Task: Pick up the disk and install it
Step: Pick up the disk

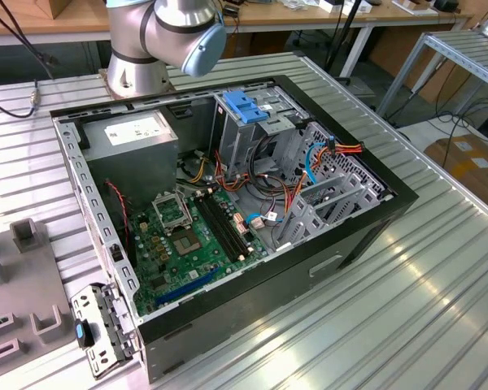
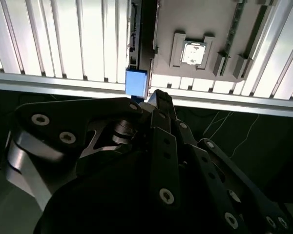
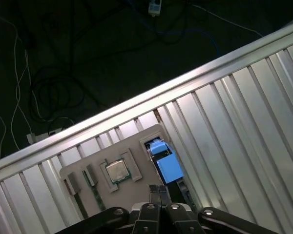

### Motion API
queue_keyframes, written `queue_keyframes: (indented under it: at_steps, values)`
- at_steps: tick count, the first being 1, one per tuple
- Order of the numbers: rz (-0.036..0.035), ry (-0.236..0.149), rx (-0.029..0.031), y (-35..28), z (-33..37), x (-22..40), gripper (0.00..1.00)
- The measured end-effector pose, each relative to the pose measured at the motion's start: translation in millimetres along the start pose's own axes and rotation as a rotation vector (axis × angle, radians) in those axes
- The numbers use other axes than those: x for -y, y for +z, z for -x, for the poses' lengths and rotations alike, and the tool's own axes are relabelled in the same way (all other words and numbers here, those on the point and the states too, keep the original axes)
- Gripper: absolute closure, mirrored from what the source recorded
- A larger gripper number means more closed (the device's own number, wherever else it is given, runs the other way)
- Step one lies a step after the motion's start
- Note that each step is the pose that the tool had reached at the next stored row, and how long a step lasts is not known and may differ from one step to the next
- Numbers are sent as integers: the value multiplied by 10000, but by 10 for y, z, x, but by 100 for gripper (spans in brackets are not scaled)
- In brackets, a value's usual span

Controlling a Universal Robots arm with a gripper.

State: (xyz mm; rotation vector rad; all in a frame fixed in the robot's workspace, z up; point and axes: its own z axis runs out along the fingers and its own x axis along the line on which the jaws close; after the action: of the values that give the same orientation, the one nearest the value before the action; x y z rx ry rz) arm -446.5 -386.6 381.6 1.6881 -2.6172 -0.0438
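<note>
Pincer (image 3: 158, 188): closed, gripping nothing, tips well above disk (image 3: 167, 166).
Disk: seemingly standing on edge, blue side uppermost, long axis along bench (image 3: 234, 122) ribs.

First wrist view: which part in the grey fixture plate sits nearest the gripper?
The disk with the blue plastic end, in line with the black gripper; the square silver chip lies off to one side.
</note>
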Motion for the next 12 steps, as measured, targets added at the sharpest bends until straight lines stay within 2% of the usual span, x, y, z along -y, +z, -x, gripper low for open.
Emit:
queue_keyframes:
  at_steps: [2, 6, 8, 10, 11, 12]
  values:
    - [-4, -306, -17, 5, 11, -5, 89]
    - [-49, -687, -91, 27, 47, -20, 89]
    - [-54, -1049, -106, 41, 47, -19, 89]
    - [-62, -1365, -119, 60, 52, -21, 76]
    - [-77, -1405, -118, 73, 53, -22, 76]
    - [-103, -1497, -113, 93, 51, -24, 64]
